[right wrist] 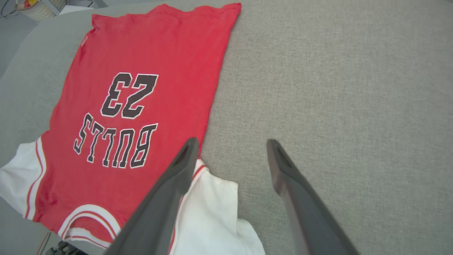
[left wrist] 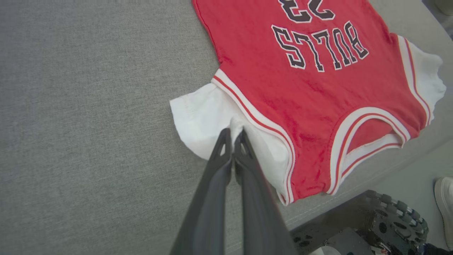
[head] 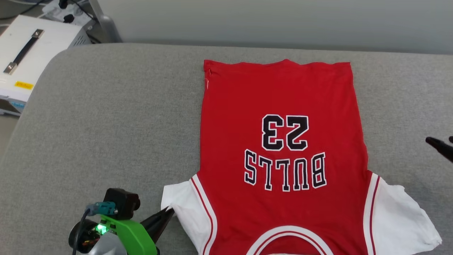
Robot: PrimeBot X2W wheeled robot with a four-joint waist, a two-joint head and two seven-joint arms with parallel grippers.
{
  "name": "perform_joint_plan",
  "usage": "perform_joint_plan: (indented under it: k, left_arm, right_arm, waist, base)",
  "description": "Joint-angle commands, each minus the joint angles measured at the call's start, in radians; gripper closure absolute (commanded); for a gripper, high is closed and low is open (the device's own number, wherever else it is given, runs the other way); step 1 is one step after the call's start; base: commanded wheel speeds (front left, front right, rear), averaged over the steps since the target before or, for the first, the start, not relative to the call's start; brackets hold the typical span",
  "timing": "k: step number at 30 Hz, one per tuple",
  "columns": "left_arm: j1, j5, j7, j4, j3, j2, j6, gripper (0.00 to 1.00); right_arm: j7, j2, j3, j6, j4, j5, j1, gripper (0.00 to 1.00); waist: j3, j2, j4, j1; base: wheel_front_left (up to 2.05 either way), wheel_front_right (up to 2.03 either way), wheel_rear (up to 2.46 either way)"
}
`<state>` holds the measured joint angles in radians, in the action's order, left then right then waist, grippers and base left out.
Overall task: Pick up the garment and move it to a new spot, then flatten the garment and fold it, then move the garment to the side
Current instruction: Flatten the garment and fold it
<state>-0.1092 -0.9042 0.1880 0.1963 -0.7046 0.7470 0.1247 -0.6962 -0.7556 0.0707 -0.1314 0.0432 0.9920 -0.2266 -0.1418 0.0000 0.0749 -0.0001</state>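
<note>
The garment [head: 283, 92], a red jersey with white short sleeves and upside-down "BULLS 23" lettering, lies spread flat on the grey padded surface [head: 106, 113], collar toward me. My left gripper [head: 170, 211] is at the garment's left white sleeve [left wrist: 198, 117]. In the left wrist view its fingers [left wrist: 232, 136] are shut, pinching a bunched fold of that sleeve. My right gripper [head: 440, 142] hangs at the right edge of the head view. It stands open [right wrist: 231, 143] above bare surface, just off the garment's right side and its other sleeve [right wrist: 212, 205], with nothing between the fingers.
A white box with a black handle [head: 28, 53] sits off the surface's far left corner. The surface's near edge runs just below the collar [left wrist: 354, 198]. Beyond that edge are the robot's base [left wrist: 396, 219] and a person's white shoe [left wrist: 444, 202].
</note>
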Motion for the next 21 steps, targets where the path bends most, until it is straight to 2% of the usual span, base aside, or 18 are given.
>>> perform_joint_plan:
  k: [1,7,13,21]
  left_arm:
    - [-0.021,0.001,0.01,0.034,0.007,0.011,0.016,1.0]
    - [-0.063,0.056,0.063,0.171,-0.002,0.03,0.066,1.0]
    - [-0.105,0.094,0.088,0.247,-0.023,0.008,0.078,1.0]
    - [-0.142,0.126,0.091,0.285,-0.043,-0.024,0.078,1.0]
  right_arm:
    - [-0.048,0.02,-0.017,0.001,-0.007,-0.025,-0.054,0.0]
    - [-0.276,0.101,-0.087,0.001,0.019,-0.177,-0.302,0.0]
    - [-0.453,0.169,-0.147,0.001,0.111,-0.346,-0.521,0.0]
    - [-0.512,0.206,-0.183,0.001,0.216,-0.52,-0.714,0.0]
  waist:
    - [-0.107,0.0,0.063,0.0001]
    - [-0.243,0.0,0.144,0.0001]
    - [-0.341,0.0,0.217,0.0001]
    - [-0.43,0.0,0.292,0.0001]
  base:
    - [0.0,0.0,0.0]
    - [0.0,0.0,0.0]
    - [0.0,0.0,0.0]
    - [0.0,0.0,0.0]
